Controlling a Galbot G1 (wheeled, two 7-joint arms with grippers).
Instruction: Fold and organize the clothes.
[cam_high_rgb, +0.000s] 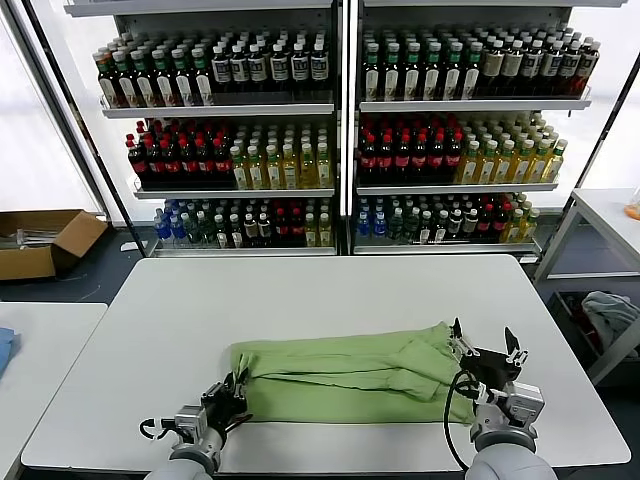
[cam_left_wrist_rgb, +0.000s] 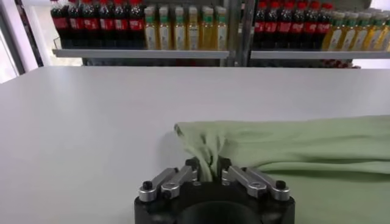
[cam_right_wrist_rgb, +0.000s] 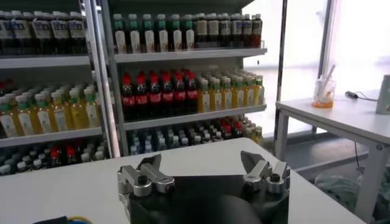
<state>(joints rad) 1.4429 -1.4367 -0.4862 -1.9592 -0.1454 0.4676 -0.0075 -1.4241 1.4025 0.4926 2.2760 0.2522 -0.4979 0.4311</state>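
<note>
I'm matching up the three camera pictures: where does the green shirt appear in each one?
Head view: green shirt lies on the white table, between both grippers.
Left wrist view: its edge is bunched between the left gripper fingers.
Right wrist view: not visible.
Shared landmark: bottle shelves.

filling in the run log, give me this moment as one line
left gripper: jaws shut on shirt left end | right gripper: jaws open, above right end | shirt: folded strip on table
</note>
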